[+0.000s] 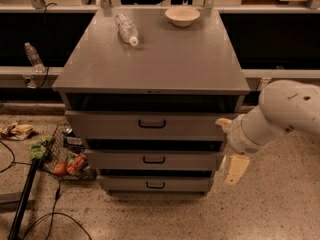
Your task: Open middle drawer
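Floor clutter: a dark wire basket with red and green items (62,156) lies on the speckled floor just left of the cabinet, with black cables beside it; judged irrelevant to the pull but worth keeping the base away from.
Cabinet: a grey metal cabinet with a flat top (155,59) carries a clear plastic bottle lying on its side (126,29) and a shallow cream bowl (182,15).
Middle drawer: the grey metal middle drawer with a low front (154,160) sits between the taller top drawer (150,124) and the lowest drawer (155,184); its front is only slightly forward, so opening looks barely begun.
Handle: the small black handle (154,159) is centred on that front.
Gripper: the cream two-finger gripper (235,170) hangs at the cabinet's right front corner, beside the middle drawer, away from the handle; its fingers are wide apart.
Advice: swing left to the handle, stay below the top drawer, then pull straight outward.
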`<state>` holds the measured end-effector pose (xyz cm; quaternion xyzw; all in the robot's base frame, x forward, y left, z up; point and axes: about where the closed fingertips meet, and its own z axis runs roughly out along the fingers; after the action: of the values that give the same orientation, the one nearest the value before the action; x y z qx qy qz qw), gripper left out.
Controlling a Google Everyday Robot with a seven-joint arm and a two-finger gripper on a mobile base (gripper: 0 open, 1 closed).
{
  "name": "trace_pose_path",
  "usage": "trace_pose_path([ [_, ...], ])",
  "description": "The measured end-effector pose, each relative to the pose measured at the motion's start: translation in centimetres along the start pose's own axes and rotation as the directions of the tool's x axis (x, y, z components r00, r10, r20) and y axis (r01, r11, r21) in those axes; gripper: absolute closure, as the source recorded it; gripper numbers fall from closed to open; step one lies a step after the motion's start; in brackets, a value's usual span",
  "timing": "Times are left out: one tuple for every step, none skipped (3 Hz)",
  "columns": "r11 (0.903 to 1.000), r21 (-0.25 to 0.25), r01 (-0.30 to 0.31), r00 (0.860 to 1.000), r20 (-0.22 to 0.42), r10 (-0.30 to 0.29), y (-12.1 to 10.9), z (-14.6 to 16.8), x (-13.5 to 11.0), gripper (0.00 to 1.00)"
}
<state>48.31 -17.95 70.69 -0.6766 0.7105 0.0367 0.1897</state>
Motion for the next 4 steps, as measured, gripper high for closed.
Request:
trace_pose_path([
  [0.9992, 0.019, 0.034, 0.999, 0.013, -0.034, -0.2, 5.5, 0.5, 0.0],
  [0.9995, 0.005, 0.032, 0.999, -0.006, -0.032, 0.4, 10.2, 2.0, 0.0],
  [0.9994, 0.007, 0.032, 0.999, -0.006, -0.032, 0.4, 10.6, 2.1, 0.0],
  [0.9996, -0.013, 0.024, 1.0, 0.002, -0.023, 0.6, 12.5, 2.1, 0.0],
])
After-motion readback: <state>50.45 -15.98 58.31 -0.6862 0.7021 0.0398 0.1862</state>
